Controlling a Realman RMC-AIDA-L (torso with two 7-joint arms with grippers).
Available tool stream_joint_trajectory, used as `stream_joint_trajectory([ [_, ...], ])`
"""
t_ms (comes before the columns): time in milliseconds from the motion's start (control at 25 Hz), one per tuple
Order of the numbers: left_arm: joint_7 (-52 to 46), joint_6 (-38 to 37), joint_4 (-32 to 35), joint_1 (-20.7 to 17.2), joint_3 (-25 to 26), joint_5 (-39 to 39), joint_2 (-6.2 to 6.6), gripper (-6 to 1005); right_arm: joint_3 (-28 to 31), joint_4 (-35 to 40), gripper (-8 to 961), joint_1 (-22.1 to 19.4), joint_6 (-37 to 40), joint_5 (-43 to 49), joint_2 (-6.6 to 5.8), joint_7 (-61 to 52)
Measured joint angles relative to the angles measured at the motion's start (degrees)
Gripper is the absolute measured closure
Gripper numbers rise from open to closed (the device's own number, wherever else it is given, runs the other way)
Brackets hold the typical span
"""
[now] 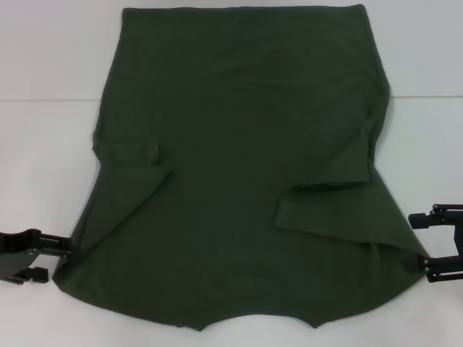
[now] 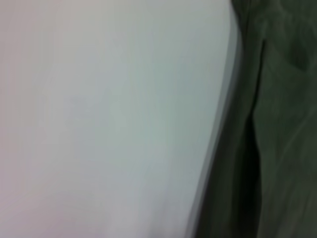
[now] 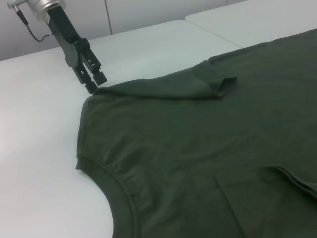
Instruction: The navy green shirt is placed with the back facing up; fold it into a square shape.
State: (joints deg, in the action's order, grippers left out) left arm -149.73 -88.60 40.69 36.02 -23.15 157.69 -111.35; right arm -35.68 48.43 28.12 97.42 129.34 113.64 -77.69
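The navy green shirt [image 1: 239, 181] lies flat on the white table [image 1: 43, 144], collar toward me and both sleeves folded in over the body. My left gripper [image 1: 59, 264] sits low at the shirt's near left shoulder corner, open, its upper finger touching the fabric edge; it also shows in the right wrist view as the left gripper [image 3: 95, 83] at that corner. My right gripper [image 1: 419, 244] is open at the near right shoulder corner, with its spread fingers above the cloth's edge. The left wrist view shows the shirt's edge [image 2: 277, 124] close up.
A seam between two table panels [image 1: 51, 100] runs across behind the shirt's middle. A grey wall [image 3: 138, 12] stands beyond the table on the left side.
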Motion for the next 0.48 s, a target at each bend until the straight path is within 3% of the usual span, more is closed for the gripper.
stream_joint_trajectory([
  [480,-0.12,0.11,-0.52,0.18,-0.15,-0.42,-0.23,191,0.00,0.00,122,0.26,-0.12,0.00,0.00,0.04],
])
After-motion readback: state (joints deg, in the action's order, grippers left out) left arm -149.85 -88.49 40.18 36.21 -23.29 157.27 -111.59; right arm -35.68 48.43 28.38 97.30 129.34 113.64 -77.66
